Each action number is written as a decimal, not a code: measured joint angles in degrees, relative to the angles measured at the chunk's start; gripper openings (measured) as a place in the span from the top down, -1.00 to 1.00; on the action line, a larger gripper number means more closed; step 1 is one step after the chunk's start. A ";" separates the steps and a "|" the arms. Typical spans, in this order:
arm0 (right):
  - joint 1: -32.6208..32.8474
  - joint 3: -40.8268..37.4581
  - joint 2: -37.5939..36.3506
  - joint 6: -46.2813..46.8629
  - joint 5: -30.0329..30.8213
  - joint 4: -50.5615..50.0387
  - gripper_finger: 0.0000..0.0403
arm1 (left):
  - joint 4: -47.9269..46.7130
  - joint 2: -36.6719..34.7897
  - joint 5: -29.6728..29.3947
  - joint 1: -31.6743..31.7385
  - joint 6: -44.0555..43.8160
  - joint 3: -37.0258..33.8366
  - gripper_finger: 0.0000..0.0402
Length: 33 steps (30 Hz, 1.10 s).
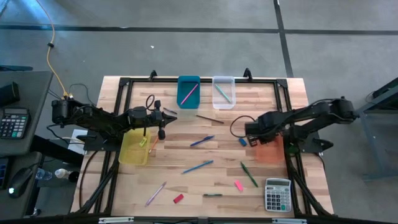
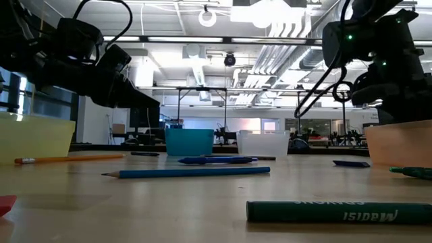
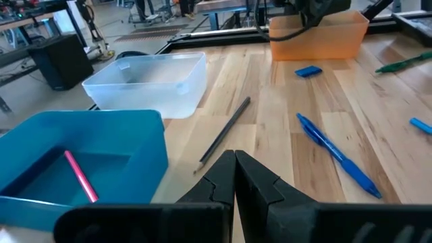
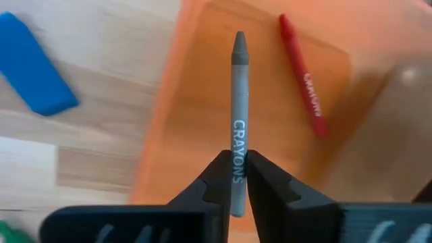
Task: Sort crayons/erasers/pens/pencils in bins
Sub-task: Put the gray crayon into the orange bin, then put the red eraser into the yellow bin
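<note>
Hovering over the orange bin (image 4: 270,101), the right pincer (image 4: 236,177) grips a grey crayon (image 4: 239,115) directly above it, beside a red crayon (image 4: 304,74) inside; releasing it should come next, judging by position.

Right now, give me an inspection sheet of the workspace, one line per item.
Surface: wooden table, pens, pencils, crayons and erasers scattered on it.
Job's things: teal bin holds a pink stick; clear bin holds a stick; yellow bin; orange bin holds a red crayon. Blue eraser lies beside the orange bin.
Clutter: calculator at the table's corner.
Grippers: right gripper over the orange bin, fingers pinching a grey crayon; left gripper shut, empty, near the teal bin.
Cables: yellow cable on the floor.
Surroundings: side desk with a second calculator.
</note>
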 joint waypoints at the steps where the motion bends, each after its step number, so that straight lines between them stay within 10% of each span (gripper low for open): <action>1: 0.00 0.00 0.13 -1.02 -0.09 -0.64 0.77 | 0.00 0.00 0.00 0.00 -0.68 0.00 1.00; 13: 5.21 3.68 0.15 -9.90 -5.78 -9.95 0.29 | -0.48 0.00 0.40 0.00 -3.01 0.72 1.00; 22: 13.36 20.88 -2.03 -11.54 6.85 -21.96 0.79 | -7.22 0.02 3.95 -0.40 -1.04 5.23 1.00; 27: 17.22 22.47 -5.14 -19.81 20.91 -7.16 0.94 | -13.02 0.02 4.07 -3.63 1.53 8.12 1.00; 33: 17.99 12.36 -6.93 -36.68 23.50 24.04 0.99 | -22.79 0.02 2.98 -9.72 2.15 12.23 1.00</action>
